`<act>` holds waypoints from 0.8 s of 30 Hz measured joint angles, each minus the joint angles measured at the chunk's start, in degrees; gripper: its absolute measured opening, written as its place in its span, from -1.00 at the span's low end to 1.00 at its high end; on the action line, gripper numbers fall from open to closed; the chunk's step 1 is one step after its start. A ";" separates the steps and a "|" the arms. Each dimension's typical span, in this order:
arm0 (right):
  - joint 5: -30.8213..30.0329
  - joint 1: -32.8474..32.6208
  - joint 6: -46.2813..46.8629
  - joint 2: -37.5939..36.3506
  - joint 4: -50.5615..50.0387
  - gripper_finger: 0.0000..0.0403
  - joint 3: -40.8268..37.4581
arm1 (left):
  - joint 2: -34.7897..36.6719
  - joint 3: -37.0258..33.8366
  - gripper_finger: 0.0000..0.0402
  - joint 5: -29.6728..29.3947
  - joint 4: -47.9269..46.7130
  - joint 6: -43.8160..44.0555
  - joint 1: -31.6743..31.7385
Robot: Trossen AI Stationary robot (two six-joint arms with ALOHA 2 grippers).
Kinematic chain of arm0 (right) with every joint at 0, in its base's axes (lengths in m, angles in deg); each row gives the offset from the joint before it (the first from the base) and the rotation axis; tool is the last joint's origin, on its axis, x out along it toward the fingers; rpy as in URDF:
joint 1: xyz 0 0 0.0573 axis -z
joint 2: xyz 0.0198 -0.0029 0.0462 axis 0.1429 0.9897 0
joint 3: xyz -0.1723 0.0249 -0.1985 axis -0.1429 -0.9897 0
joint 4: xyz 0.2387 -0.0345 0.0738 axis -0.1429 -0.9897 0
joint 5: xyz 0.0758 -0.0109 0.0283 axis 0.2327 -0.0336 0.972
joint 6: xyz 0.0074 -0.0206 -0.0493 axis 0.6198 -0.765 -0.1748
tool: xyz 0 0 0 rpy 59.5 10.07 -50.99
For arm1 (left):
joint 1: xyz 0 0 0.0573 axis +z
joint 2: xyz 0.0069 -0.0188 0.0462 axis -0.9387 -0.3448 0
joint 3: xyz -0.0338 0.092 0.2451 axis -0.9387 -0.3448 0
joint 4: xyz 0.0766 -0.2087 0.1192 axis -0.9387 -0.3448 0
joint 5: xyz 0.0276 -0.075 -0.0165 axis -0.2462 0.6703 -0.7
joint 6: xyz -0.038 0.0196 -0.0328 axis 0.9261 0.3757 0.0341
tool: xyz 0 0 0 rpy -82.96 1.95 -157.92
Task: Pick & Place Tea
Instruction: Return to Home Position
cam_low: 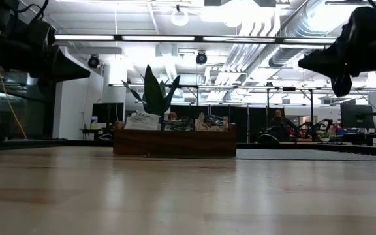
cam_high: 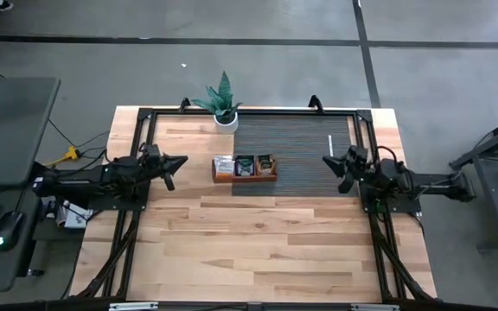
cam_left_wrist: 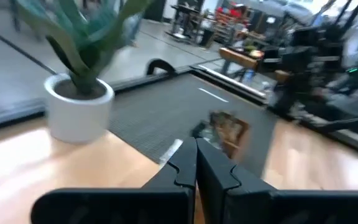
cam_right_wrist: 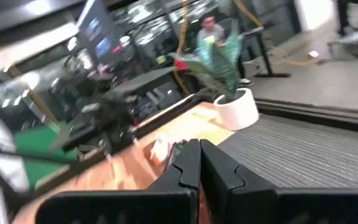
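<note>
A long brown wooden tray (cam_high: 245, 168) stands at the table's middle, on the near left part of a dark mat (cam_high: 294, 157). Tea sachets (cam_high: 244, 163) stand upright in its compartments, white ones at the left end (cam_low: 142, 121), darker ones to the right (cam_low: 211, 121). My left gripper (cam_high: 182, 161) hangs level above the table to the tray's left, shut, with nothing in it (cam_left_wrist: 196, 163). My right gripper (cam_high: 326, 160) hangs level over the mat to the tray's right, shut, with nothing in it (cam_right_wrist: 199, 163). Both point at the tray.
A potted plant (cam_high: 223, 104) in a white pot stands at the far edge, just behind the tray's left end. A black frame (cam_high: 249, 111) runs along the table's far and side edges. The near half of the wooden table (cam_high: 258, 250) lies bare.
</note>
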 joint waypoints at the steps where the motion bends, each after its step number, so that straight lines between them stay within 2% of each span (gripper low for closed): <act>1: 1.18 0.00 -1.68 -0.01 -0.10 -1.00 0.01 | 0.01 -0.02 -1.00 -0.73 -0.04 -1.78 0.01; 4: 4.30 -0.02 -8.85 0.49 -0.52 -1.00 0.03 | 0.02 -0.07 -1.00 -1.45 -0.29 -8.56 0.01; 7: 4.74 -0.02 -13.24 0.76 -0.56 -1.00 0.03 | 0.02 -0.11 -1.00 -1.45 -0.34 -12.71 0.01; 9: 4.72 -0.02 -13.17 0.72 -0.56 -1.00 0.03 | 0.02 -0.13 -1.00 -0.96 -0.40 -12.68 0.01; 15: 4.70 -0.01 -13.04 0.72 -0.66 -1.00 0.05 | 0.02 -0.15 -1.00 5.77 -0.69 -11.58 -0.01; 24: 4.22 -0.02 -13.03 0.72 -0.26 -1.00 0.03 | 0.02 -0.20 -1.00 5.77 -0.66 -11.56 0.01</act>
